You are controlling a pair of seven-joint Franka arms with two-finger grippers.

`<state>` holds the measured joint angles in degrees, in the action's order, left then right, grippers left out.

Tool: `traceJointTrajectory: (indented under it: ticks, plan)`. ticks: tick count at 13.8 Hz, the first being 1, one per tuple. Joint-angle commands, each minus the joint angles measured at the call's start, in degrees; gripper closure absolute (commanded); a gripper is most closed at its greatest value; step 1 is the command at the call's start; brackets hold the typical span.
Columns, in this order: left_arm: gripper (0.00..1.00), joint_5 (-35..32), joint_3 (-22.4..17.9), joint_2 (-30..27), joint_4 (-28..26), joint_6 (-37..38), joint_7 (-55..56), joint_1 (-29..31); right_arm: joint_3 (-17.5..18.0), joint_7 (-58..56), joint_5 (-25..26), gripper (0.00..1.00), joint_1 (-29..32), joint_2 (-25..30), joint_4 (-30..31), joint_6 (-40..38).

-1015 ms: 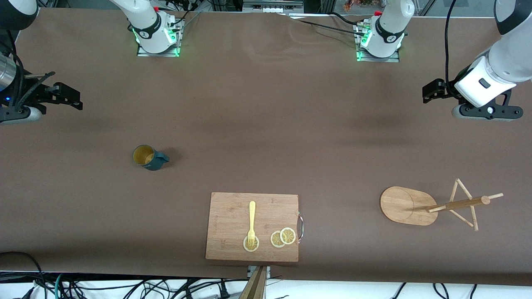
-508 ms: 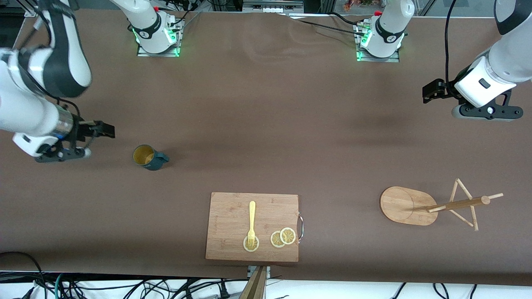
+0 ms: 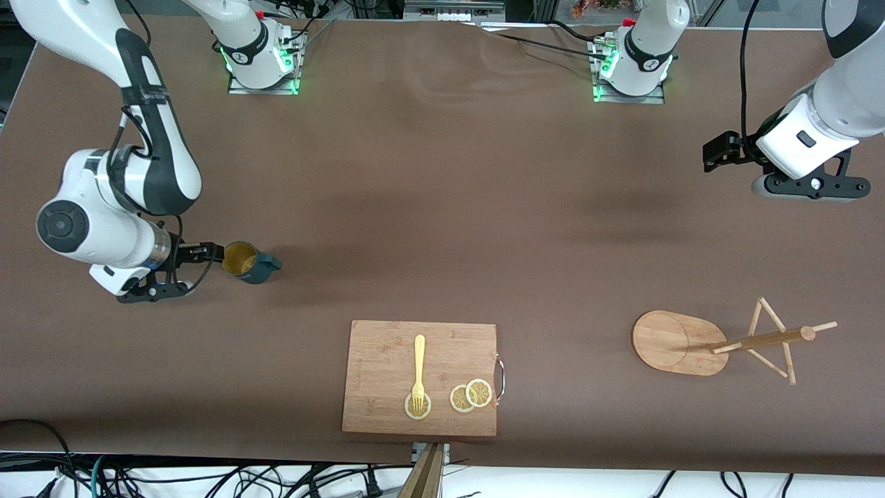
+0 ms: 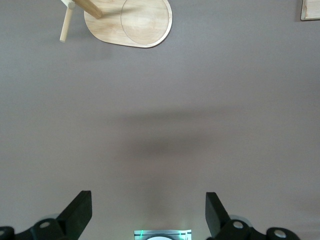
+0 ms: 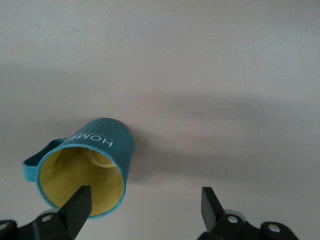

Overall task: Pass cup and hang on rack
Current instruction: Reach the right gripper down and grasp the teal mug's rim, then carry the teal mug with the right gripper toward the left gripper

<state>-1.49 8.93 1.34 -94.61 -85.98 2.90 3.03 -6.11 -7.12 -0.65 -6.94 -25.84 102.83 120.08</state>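
Front view: cup (image 3: 247,262) upright on table (image 3: 442,207), toward right arm's end; right gripper (image 3: 207,252) spread, beside its rim; left gripper (image 3: 719,149) spread, waiting; rack (image 3: 681,342) apart, near left arm's end

Right wrist view: one finger (image 5: 75,205) over cup (image 5: 87,167) mouth, other clear; judged risk — off-centre closing tips or shoves it

Left wrist view: jaws apart, rack (image 4: 135,22) base ahead

The word "HOME" is printed in white capitals on the ribbed outer wall of the cup (image 5: 87,167), just under the rim, and is seen upside down in the right wrist view. No other text, number or sign can be read anywhere else.
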Motion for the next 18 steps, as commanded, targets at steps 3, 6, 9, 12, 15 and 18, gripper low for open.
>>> traceJointTrajectory:
  ticks: [3,6,9,12,15,18]
  plan:
    - [0.0,-1.6,0.2,0.4,1.0,0.4,-0.9,0.3,0.3,0.2,-2.7,0.03,0.1,-1.3,1.1,0.9]
    - [0.0,-1.6,0.2,0.4,1.0,0.4,-0.9,0.3,0.4,0.2,-3.0,0.13,0.1,-2.7,1.8,2.6]
    - [0.0,-1.6,0.2,0.4,1.0,0.4,-0.9,0.5,0.4,0.2,-5.1,0.36,0.0,-3.7,1.8,2.6]
    - [0.0,-1.6,0.2,0.4,1.0,0.4,-0.9,0.5,1.2,0.2,-5.9,0.74,0.0,-3.9,1.8,2.4]
    - [0.0,-1.6,0.2,0.4,1.0,0.4,-0.9,0.5,1.3,0.2,-6.6,0.96,-0.1,-4.0,1.3,2.0]
    - [0.0,-1.6,0.2,0.4,1.0,0.4,-0.9,0.5,1.3,0.7,-6.6,0.99,-2.5,-3.6,-0.2,1.7]
